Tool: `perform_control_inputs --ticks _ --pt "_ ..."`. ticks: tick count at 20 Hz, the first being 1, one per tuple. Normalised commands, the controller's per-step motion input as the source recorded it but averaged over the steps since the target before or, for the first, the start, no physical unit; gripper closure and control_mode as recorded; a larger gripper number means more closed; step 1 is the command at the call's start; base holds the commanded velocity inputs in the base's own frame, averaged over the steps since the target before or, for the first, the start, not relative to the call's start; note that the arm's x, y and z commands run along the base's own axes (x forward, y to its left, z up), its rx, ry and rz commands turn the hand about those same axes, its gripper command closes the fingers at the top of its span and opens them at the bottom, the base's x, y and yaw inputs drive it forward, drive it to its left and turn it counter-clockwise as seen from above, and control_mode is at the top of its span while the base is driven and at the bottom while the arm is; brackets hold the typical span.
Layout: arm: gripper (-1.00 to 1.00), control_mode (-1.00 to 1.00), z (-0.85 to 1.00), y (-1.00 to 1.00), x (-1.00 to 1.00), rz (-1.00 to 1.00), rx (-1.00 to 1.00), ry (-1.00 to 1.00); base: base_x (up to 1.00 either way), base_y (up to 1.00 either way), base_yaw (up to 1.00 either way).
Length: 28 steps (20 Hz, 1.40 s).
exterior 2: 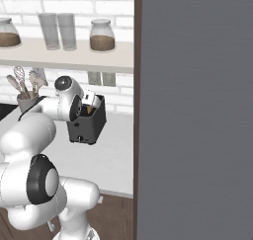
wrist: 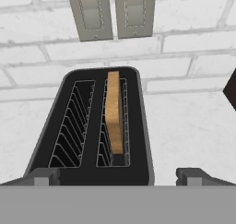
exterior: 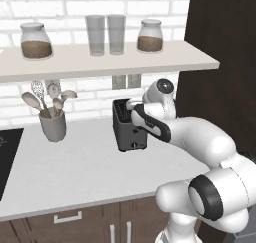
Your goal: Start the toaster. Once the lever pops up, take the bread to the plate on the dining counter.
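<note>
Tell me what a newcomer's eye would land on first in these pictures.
The big white arm reaching over the pale worktop to the dark toaster by the brick wall. In the hand view the open end effector hangs above the toaster, where a golden slice of bread stands in the right slot. Behind, a shelf carries jars and glasses, and a grey cup holds utensils.

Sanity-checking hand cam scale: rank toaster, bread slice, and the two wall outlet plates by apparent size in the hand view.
1. toaster, largest by far.
2. bread, seen edge-on in the right slot.
3. outlet plates, cropped by the top edge; the two look alike, and they sit farther away, so their rank against the bread is unsure.
</note>
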Motion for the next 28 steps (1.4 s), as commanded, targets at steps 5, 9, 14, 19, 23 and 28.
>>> perform_control_inputs --ticks 5,9,14,19,23,28 --pt "-1.00 -1.00 0.00 0.00 0.00 0.00 0.00 0.00 0.00 0.00 0.00" --pt "-1.00 -1.00 0.00 0.00 0.00 0.00 0.00 0.00 0.00 0.00 0.00" --pt "-1.00 -1.00 0.00 0.00 0.00 0.00 -0.01 0.00 0.00 0.00 0.00" --pt "-1.00 -1.00 -0.03 0.01 0.04 0.00 -0.06 0.00 0.00 0.00 0.00" --pt "-1.00 -1.00 -0.07 0.11 0.12 0.00 -0.09 0.00 0.00 0.00 0.00" --pt "-1.00 -1.00 -0.06 0.17 0.23 0.00 -0.03 0.00 0.00 0.00 0.00"
